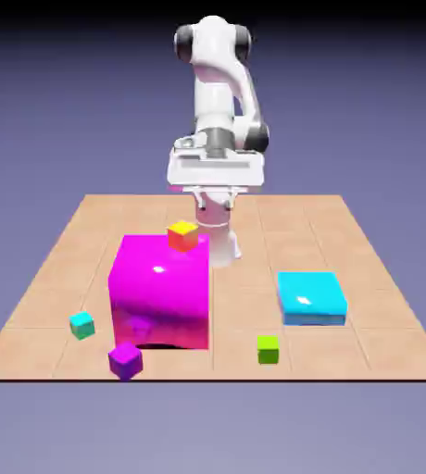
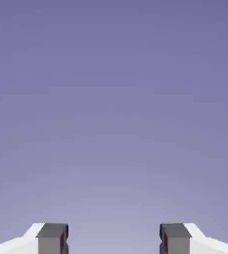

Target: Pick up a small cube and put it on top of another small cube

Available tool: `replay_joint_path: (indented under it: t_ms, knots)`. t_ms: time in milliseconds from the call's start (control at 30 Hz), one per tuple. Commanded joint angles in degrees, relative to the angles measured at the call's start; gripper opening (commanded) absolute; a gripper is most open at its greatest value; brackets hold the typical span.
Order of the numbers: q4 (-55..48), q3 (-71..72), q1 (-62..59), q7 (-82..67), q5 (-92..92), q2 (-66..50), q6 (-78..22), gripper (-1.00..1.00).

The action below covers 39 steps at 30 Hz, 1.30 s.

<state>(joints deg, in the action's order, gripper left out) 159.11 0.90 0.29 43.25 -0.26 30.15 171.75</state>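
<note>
Hand (image 2: 114, 240) released, empty, high near base. Lime-green cube (image 1: 269, 348) well apart, at counter (image 1: 254, 222) near edge, toward exterior view's right. Purple cube (image 1: 125, 360) toward left.

The big magenta block (image 1: 159, 292) had a glossy, mirror-like skin, with pale highlights on its top and the small purple cube (image 1: 125, 360) reflected in its front face. The flat cyan slab (image 1: 311, 297) shone too (a bright streak crossed its top). The tabletop (image 1: 281, 236) looked like matt tan tiles with faint seams. The white robot arm (image 1: 215, 88) appeared as smooth plastic, its grey finger tips (image 2: 52, 238) dull.
</note>
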Motion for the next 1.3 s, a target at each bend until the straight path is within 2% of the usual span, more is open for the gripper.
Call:
replay_joint_path:
  t_ms: [0, 967, 1033, 1167, 1200, 1267]
  knots:
    - [-1.6, 0.7, -0.3, 0.7, -0.2, -2.1, -1.9, 0.0]
    - [-47.0, 22.4, -9.8, 19.8, -6.5, -62.3, -56.0, 0.0]
    - [-48.0, 22.9, -10.1, 20.2, -6.7, -63.7, -57.3, 0.0]
    - [-44.3, 21.2, -8.9, 21.4, -8.8, -68.8, -48.7, 0.0]
    - [-44.3, 21.2, -8.9, 21.4, -8.8, -68.8, -48.7, -1.0]
    - [-45.4, 21.7, -9.2, 21.0, -8.2, -67.3, -51.2, -1.0]
